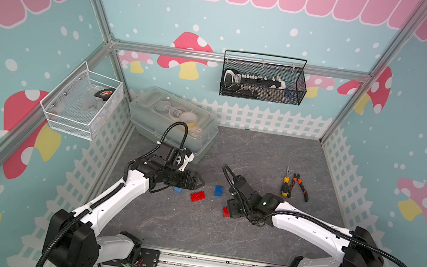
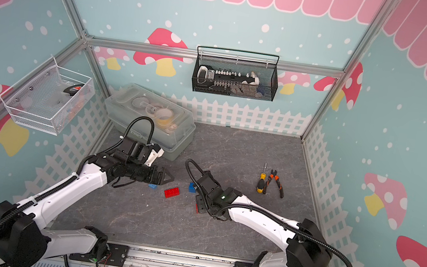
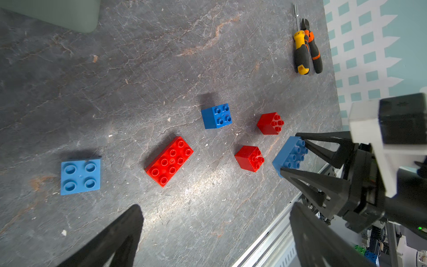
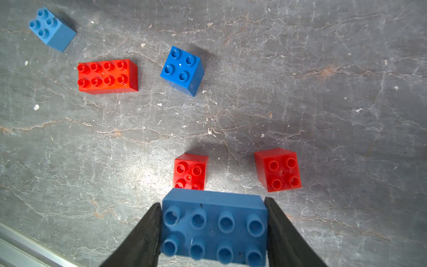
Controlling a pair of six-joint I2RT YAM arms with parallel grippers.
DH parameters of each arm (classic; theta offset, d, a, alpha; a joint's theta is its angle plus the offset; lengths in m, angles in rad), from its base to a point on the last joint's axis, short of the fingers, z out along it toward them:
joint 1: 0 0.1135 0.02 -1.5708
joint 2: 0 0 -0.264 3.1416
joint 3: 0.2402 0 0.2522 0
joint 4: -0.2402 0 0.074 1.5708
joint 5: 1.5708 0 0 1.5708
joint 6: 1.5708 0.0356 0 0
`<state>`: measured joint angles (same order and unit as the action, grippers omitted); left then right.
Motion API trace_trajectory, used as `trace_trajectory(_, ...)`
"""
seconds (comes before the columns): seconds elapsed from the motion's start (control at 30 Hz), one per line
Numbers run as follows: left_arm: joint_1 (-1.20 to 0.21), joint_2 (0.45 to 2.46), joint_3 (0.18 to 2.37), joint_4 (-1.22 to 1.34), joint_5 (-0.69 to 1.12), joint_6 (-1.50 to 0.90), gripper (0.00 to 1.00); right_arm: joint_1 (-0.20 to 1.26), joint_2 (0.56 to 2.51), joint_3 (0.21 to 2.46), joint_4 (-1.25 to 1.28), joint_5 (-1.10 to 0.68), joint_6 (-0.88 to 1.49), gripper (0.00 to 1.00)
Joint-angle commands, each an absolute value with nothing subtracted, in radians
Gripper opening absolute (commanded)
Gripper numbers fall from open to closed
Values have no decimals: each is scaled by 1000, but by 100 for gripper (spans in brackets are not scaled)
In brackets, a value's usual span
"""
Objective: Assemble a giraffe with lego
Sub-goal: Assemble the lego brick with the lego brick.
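The right gripper (image 4: 213, 222) is clamped on the short ends of a long blue 8-stud plastic brick (image 4: 215, 201), studs toward the wrist camera; whether it touches the grey marbled tabletop (image 4: 323, 92) I cannot tell. It covers the near edge of a small red 4-stud brick (image 4: 190, 172); a second red 4-stud brick (image 4: 278, 170) stands beside, apart. Farther off lie a dark blue 4-stud brick (image 4: 182, 70), a long red 8-stud brick (image 4: 107, 76) and a light-blue 4-stud brick (image 4: 52, 29), all separate. In a top view the white right arm (image 1: 307, 225) hides the held brick and shows only an edge of 1 of the red ones. The left gripper (image 3: 215, 207) hangs wide open, empty, its fingers (image 3: 111, 242) cut off by the frame
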<state>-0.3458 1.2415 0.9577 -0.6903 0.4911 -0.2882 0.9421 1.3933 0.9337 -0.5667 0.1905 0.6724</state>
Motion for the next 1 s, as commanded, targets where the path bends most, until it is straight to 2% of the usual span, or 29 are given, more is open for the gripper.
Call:
trace_trajectory(0.0,-356,1253,949,-680,511,-287,99,940,1418,913,-538,177,663,55)
trace_trajectory(0.97,-370,1249,943,-681,496,-287,98,934,1540,899,-471,188,686,53)
